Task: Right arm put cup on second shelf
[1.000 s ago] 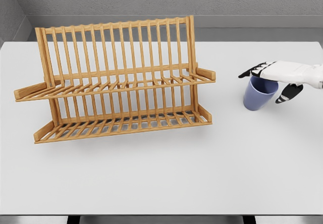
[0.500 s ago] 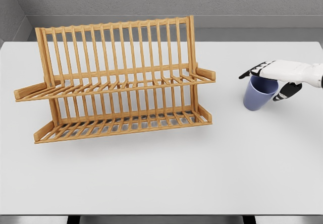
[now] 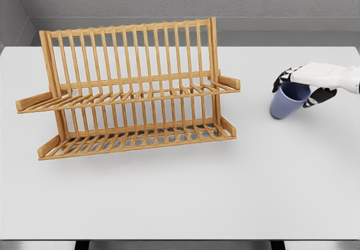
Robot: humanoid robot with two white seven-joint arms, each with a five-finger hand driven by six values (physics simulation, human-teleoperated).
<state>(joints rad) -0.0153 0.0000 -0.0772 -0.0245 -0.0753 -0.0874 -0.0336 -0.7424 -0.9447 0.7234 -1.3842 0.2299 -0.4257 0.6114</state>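
Grey walls close off the scene behind a broad white desk (image 3: pixel 180 199) that fills most of the head view. On its left half stands a two-tier wooden dish rack (image 3: pixel 132 89) of pale orange-brown slats, with a tall upright back of vertical bars. Its upper shelf (image 3: pixel 129 97) runs across the middle of the frame and ends in short side rails at both ends. The lower shelf (image 3: pixel 138 137) sits just above the desk surface and casts a slatted shadow there. Both shelves carry nothing.

Well apart from the rack, near the right edge of the desk, is a blue-purple handleless plastic cup (image 3: pixel 285 102). It is tilted, its open mouth leaning up and to the right, towards the arm. The white right robot hand (image 3: pixel 301 86) with black fingertips comes in from the right edge and is closed around the cup's rim. Dark fingers (image 3: pixel 281 79) curl over the far left side of the rim, and the thumb (image 3: pixel 318 97) presses the near right side. Whether the cup's base touches the desk or is just clear of it cannot be told. A faint shadow lies under the cup.
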